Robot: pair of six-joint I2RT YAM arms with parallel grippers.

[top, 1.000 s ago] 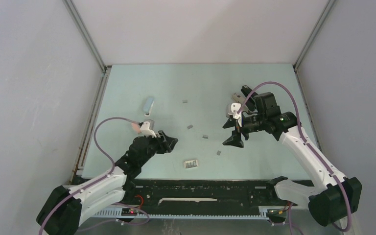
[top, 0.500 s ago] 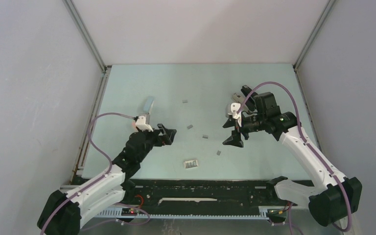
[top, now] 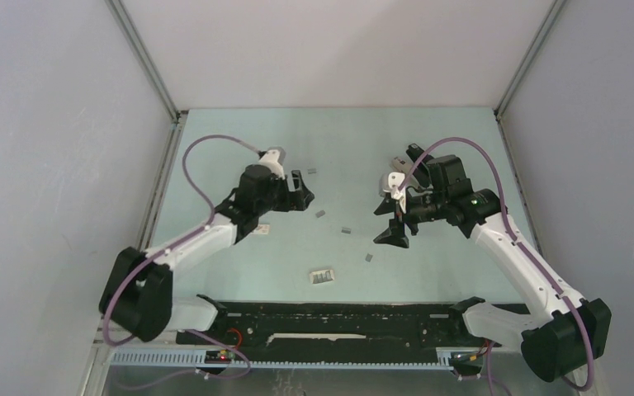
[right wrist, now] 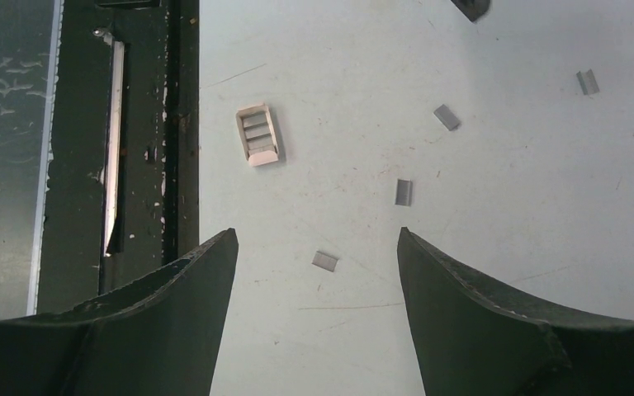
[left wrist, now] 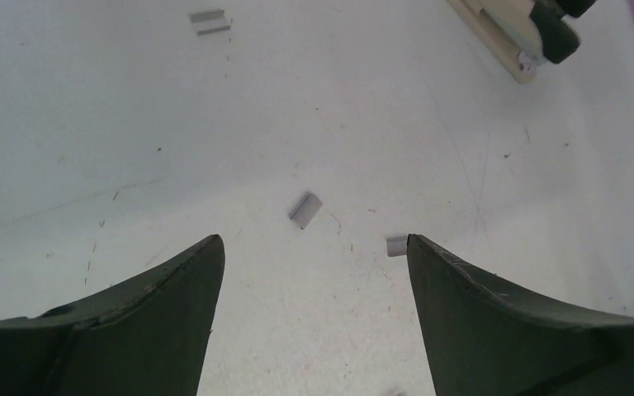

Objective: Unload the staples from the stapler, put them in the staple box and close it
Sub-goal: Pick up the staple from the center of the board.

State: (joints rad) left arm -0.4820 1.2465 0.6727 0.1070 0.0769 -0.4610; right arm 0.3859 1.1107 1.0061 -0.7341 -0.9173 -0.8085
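My left claw [top: 302, 190]: out over the table [top: 437, 136], released, holding nothing.
My right claw [top: 388, 221]: hovering, released likewise.
Staples [top: 345, 230]: scattered between us.
Edges: side walls [top: 49, 165] well apart.

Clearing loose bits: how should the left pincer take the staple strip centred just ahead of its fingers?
Grip the strip across its narrow width, on its two long edges, from straight above: it lies flat on the table. It sits slightly skewed to the open left pincer, so a small wrist turn probably helps.
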